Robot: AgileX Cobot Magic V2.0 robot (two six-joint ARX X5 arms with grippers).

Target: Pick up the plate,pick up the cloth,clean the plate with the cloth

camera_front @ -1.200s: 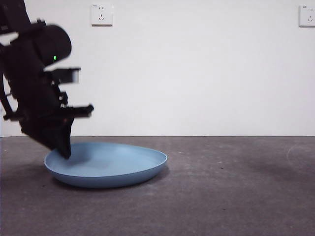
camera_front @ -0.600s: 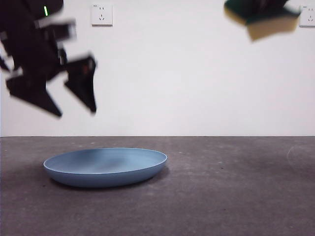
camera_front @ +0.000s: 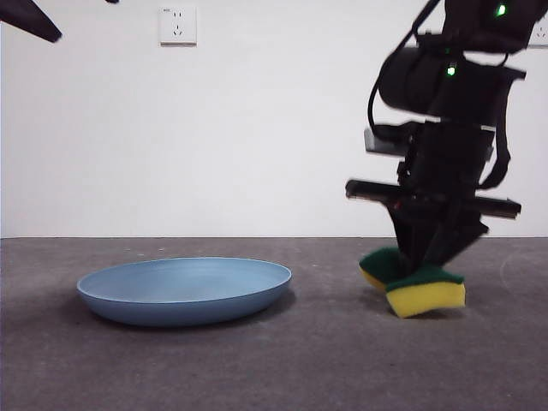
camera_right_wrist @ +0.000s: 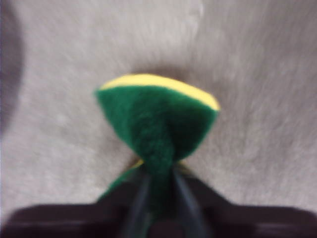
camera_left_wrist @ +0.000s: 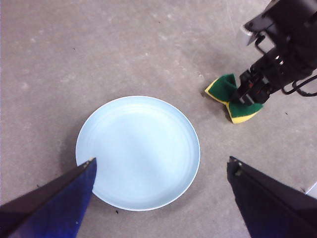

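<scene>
The light-blue plate (camera_front: pixel 184 291) lies flat on the grey table, left of centre. From above, the left wrist view shows the plate (camera_left_wrist: pixel 138 151) with nothing on it. My left gripper (camera_left_wrist: pixel 161 161) hangs high over it, open and holding nothing; only its black tip (camera_front: pixel 30 17) shows at the front view's top left corner. To the right of the plate, my right gripper (camera_front: pixel 424 261) is shut on the cloth (camera_front: pixel 424 291), a yellow sponge with a green top, squeezed at its middle. The cloth (camera_right_wrist: pixel 158 111) is at or just above the table surface. The cloth (camera_left_wrist: pixel 233 96) is clear of the plate's rim.
A white wall stands behind the table with one socket (camera_front: pixel 177 25) at upper left. The right arm's dark body (camera_front: pixel 454 128) fills the upper right of the front view. Bare grey table (camera_front: pixel 325 360) lies in front of the plate and the cloth.
My left gripper let go of the plate's rim and rose almost out of the front view. My right gripper came down from the top right with the cloth to table level.
</scene>
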